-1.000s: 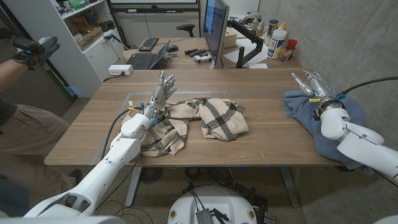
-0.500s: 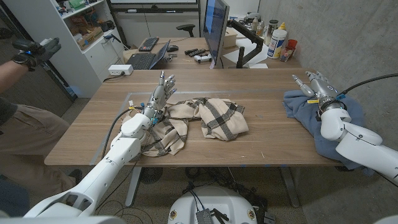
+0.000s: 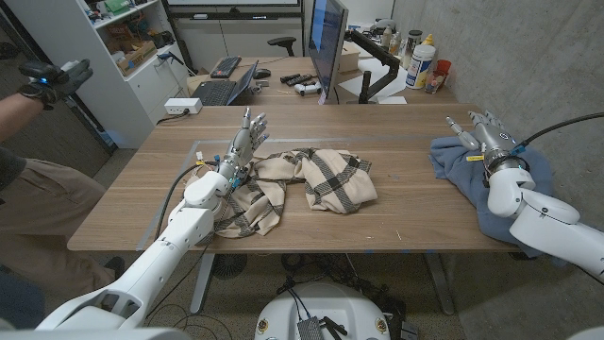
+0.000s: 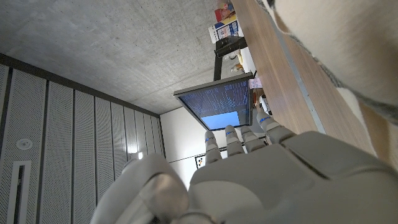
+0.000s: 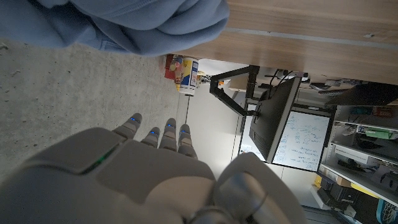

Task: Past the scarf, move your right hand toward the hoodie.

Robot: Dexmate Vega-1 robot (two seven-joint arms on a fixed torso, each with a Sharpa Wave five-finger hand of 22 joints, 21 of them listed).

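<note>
The reach looks nearly done, judging by how things lie. The right hand [image 3: 486,134] is over at the desk's right edge, well apart from the plaid scarf [image 3: 307,184] that sprawls across the middle of the desk [image 3: 396,212], so the scarf is already behind it. The blue hoodie [image 3: 469,170] is bunched at that right edge and spills over it toward the near right corner. The right hand sits at the far part of the heap — well above it; the palm does not touch the cloth yet. What is left, at most, is bringing the hand down onto the fabric.

The right hand is released: its fingers [image 5: 166,134] are stretched out straight and lie close together, with nothing between them. In the right wrist view they reach out past the hoodie's folds [image 5: 149,22] rather than closing around them.

The left hand [image 3: 243,144] stands at the scarf's left end, toward the desk's far left — fingers extended and pointing away from the robot, grasping nothing. Its wrist looks to be over the scarf's edge; contact there is unclear.
</note>
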